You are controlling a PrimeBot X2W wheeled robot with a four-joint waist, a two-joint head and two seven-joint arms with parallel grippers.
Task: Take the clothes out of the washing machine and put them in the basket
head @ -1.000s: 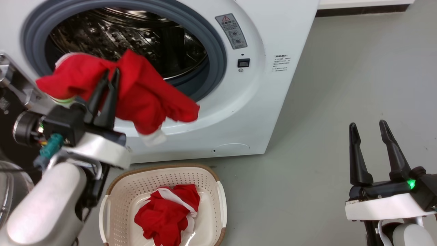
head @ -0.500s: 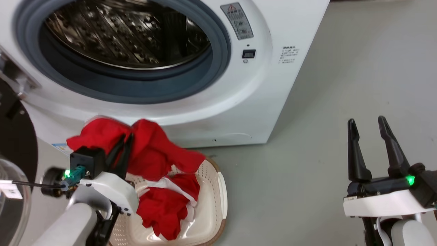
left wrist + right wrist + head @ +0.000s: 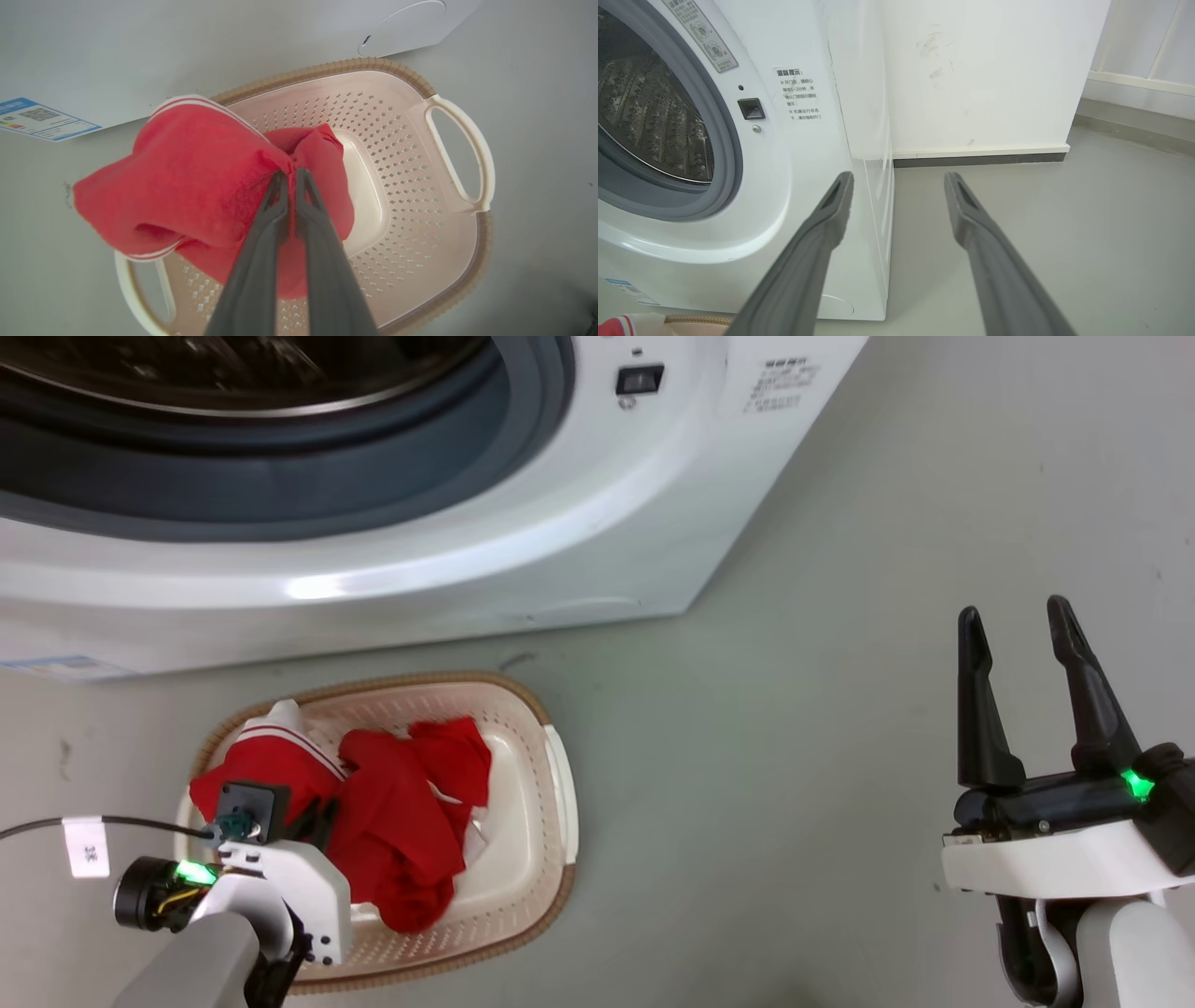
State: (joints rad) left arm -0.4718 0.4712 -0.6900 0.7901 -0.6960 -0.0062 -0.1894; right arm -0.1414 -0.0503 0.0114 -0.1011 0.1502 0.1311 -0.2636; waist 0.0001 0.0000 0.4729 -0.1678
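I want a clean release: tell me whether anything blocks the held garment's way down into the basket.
Nothing visible does. The left gripper is shut on the red garment directly above the open basket. Under it lie the other red garment and the basket's bare floor.

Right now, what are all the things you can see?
Floor: one, grey, under everything.
Basket: one, cream, brown rim, on the floor.
Washing machine: one, white, grey-rimmed porthole, behind the basket.
Clothes: two, red, white trim; one lies in the basket, the other is held over it.
Sticker: one, blue and white, low on the machine's front.
Left gripper: one, dark, shut on the second garment.
Right gripper: one, dark, open, above bare floor at right.
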